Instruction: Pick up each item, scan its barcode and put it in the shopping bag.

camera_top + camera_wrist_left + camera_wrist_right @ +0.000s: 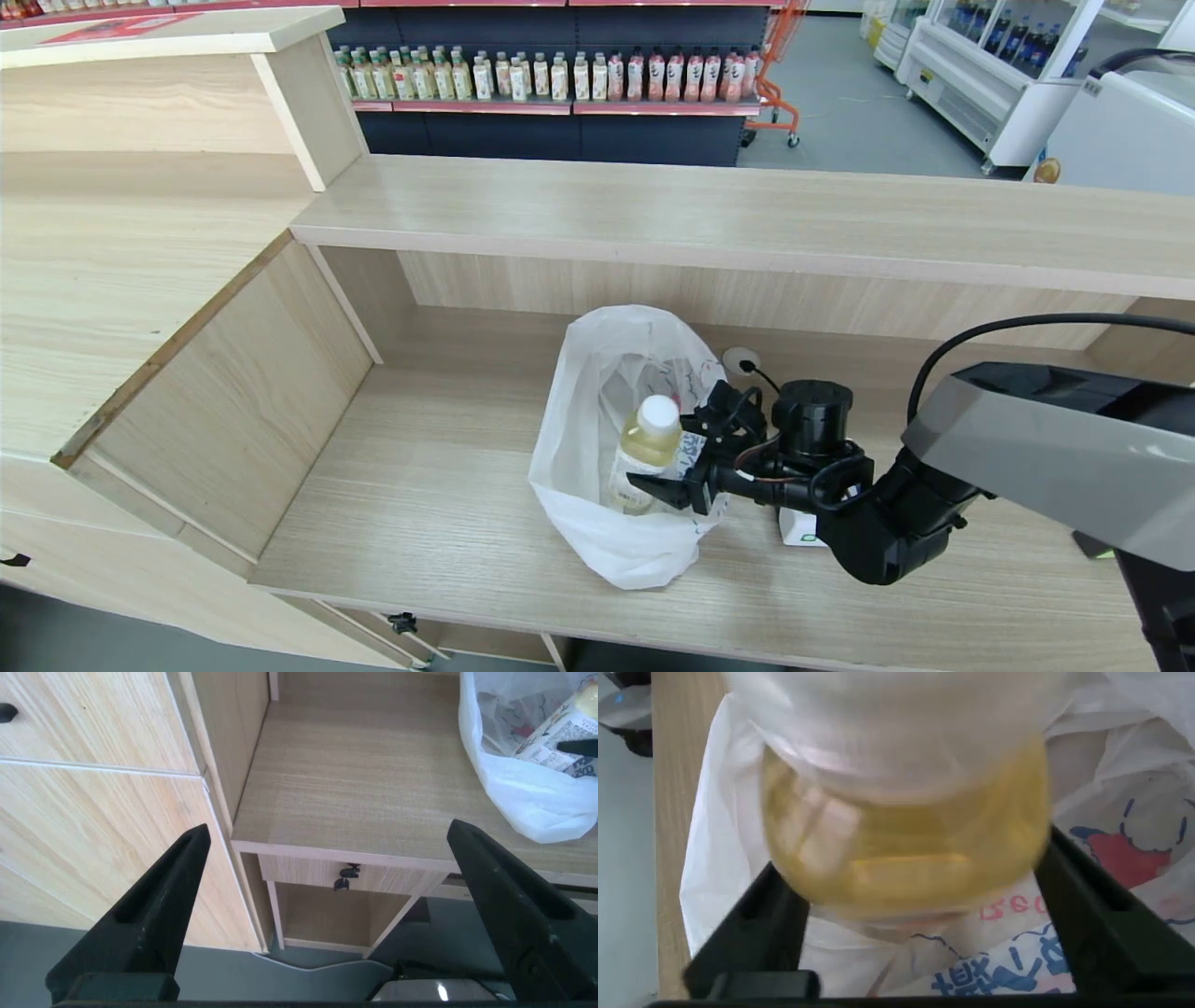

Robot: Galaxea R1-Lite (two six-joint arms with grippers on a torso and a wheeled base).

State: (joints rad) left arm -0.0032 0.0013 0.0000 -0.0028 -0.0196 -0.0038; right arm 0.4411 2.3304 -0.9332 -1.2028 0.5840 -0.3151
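The right claw (667, 457) is opening around the bottle (651, 431), one finger on either side of the yellow-filled body below the white cap. The bottle stands near upright, long axis vertical, with its lower half inside the mouth of the shopping bag (579, 448), so the release looks to lie straight down. Printed plastic shows inside the bag; I cannot tell if other items lie there. The bag sits on the surface (420, 504). The left claw (329, 831) hangs released, well apart, off the surface's front edge
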